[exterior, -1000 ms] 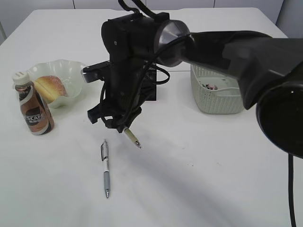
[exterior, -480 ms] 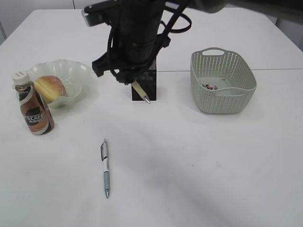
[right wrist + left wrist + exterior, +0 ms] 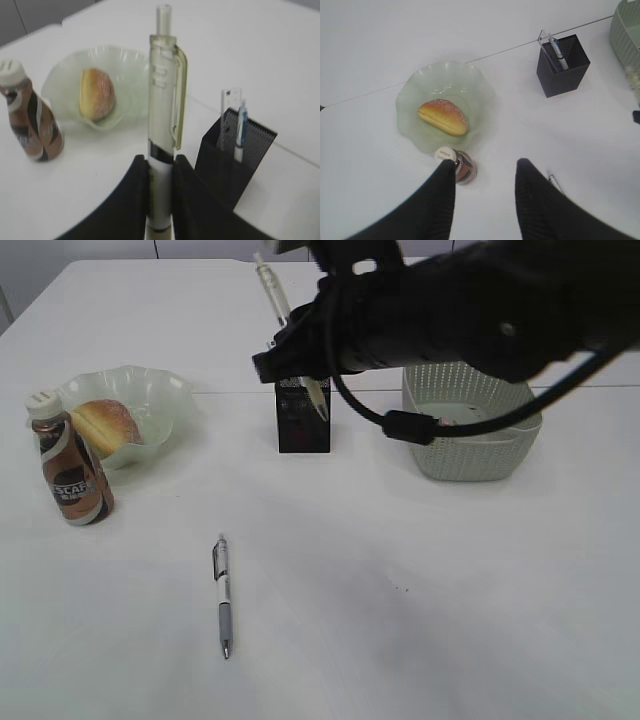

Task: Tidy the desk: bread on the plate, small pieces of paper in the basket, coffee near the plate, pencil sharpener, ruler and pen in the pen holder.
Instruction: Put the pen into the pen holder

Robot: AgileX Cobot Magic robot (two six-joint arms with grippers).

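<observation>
I have swung the right gripper (image 3: 160, 200) up off the table and across to the black mesh pen holder (image 3: 303, 424); a second ago it hung low over the open desk. Its jaws are pinched narrow on a clear, pale-green click pen (image 3: 163, 115), which now stands nearly upright, tip down beside the holder's mouth and clicker end well above the jaws. By my reckoning the carry is still under way and bringing the pen over the holder is next.

The left gripper (image 3: 485, 172) hangs high, jaws half apart and empty; the brown coffee bottle with a white cap (image 3: 456, 162) lies just past its fingertips, touching the wavy pale-green glass plate (image 3: 410, 97), with the sugared bread roll (image 3: 442, 116) on that plate.

Count: pens, three that I can see: one gripped, one blue-and-white pen (image 3: 558, 52) already in the holder beside one clear ruler (image 3: 542, 41), and one silver pen (image 3: 224, 592) lying on the white table (image 3: 450, 620). One pale-green slotted plastic basket (image 3: 470, 415). No sharpener visible.
</observation>
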